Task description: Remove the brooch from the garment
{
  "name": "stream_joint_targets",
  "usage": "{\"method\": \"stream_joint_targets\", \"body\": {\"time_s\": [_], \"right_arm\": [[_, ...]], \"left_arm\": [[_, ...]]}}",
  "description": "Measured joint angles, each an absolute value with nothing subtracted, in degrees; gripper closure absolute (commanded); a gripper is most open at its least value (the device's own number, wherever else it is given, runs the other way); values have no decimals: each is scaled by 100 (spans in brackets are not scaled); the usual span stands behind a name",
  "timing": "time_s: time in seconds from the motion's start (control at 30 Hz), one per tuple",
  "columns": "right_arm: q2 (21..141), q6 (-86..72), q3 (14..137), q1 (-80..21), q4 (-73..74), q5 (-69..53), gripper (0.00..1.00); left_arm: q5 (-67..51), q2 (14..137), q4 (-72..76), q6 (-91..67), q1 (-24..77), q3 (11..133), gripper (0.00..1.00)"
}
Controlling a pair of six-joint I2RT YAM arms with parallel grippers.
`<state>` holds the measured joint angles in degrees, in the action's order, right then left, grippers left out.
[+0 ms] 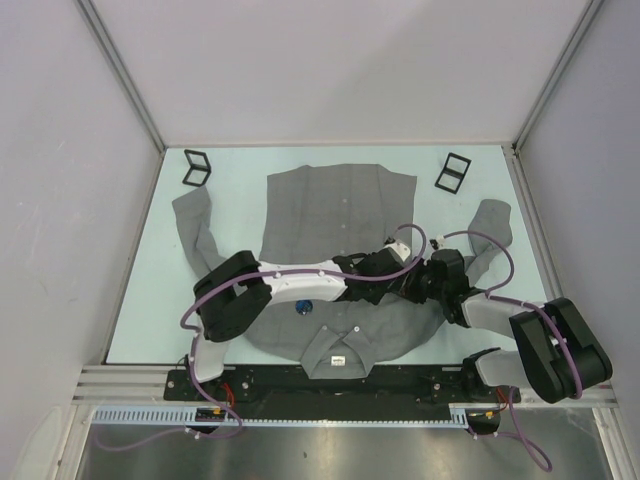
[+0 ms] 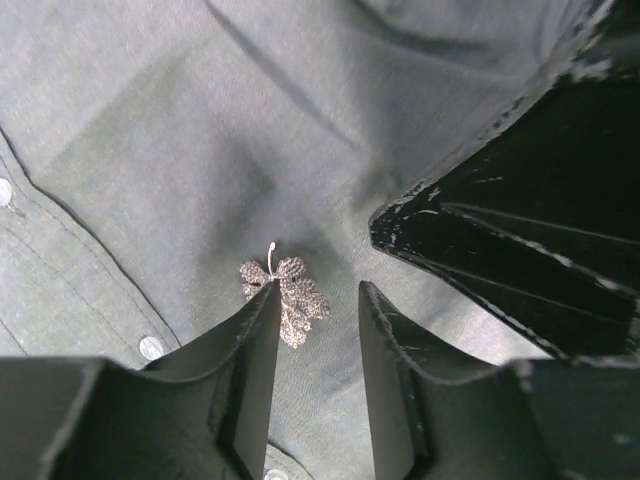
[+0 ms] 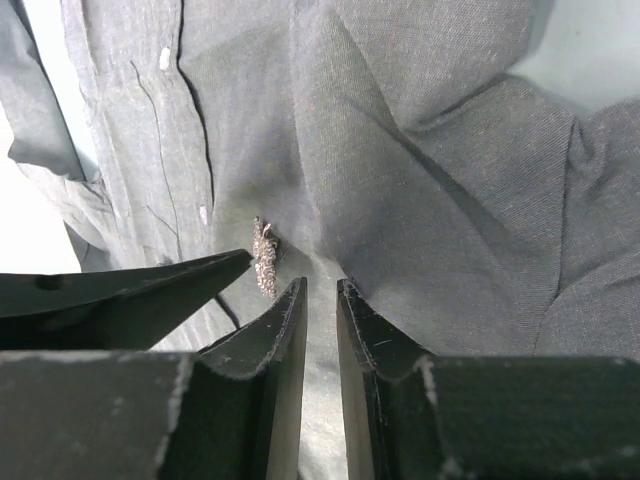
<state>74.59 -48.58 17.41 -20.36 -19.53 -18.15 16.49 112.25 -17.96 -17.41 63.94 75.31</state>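
Observation:
The garment (image 1: 340,205) is a grey button-up shirt lying flat, its collar toward the arms. The brooch (image 2: 285,295), a small silver leaf, is pinned to the cloth right of the button strip. My left gripper (image 2: 318,290) stands open over it; the left fingertip (image 2: 268,295) overlaps the brooch's edge and much of the brooch lies between the jaws. The brooch (image 3: 265,258) appears edge-on just left of my right gripper (image 3: 320,288), whose jaws leave a narrow gap with cloth beneath and a raised fold at their tips. In the top view both grippers meet over the shirt and hide the brooch.
Two black square frames stand at the table's far side, one on the left (image 1: 197,167) and one on the right (image 1: 453,172). A small blue thing (image 1: 305,307) shows under the left arm. White buttons (image 2: 151,347) run along the strip. Grey walls enclose the table.

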Motion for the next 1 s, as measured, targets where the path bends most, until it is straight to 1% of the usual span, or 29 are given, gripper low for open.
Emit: {"method": "stream_joint_targets", "body": {"time_s": [0.07,0.2,0.3,0.33,0.43,0.5,0.63,0.7,0.73,1.0], "right_arm": [[7459,-4866,1715,-2034,-1994,-1846,78],[7459,-4866,1671,-2029,-2016,-1887,78],[7459,-4869,1669,-2027,-2056,-1909,78],[7459,-4869,1669,-2025,-2088,-1929,78],[7467,-4873,1669,-2023,-2167,-1986,78],[7478,-4886,1669,-2023,-2187,-2005,78],[7540,-4890,1669,-2023,-2250,-2062,77],[7564,-4890,1669,-2023,-2263,-2086,77],[7579,-4890,1669,-2023,-2272,-2097,78],[7861,-4930,1669,-1966,-2342,-2252,78]], "left_arm": [[1734,11303,-1920,-1739,6425,7601,64],[1870,11478,-2093,-1743,6438,7752,65],[1935,11524,-2161,-1745,6438,7837,69],[1962,11552,-2193,-1745,6438,7867,73],[2001,11594,-2248,-1745,6445,7957,79],[2021,11605,-2285,-1745,6449,8001,82],[2029,11607,-2329,-1743,6455,8029,91],[2040,11607,-2368,-1730,6469,8064,94],[2040,11607,-2386,-1726,6475,8075,97],[2032,11625,-2477,-1695,6484,8123,100]]}}
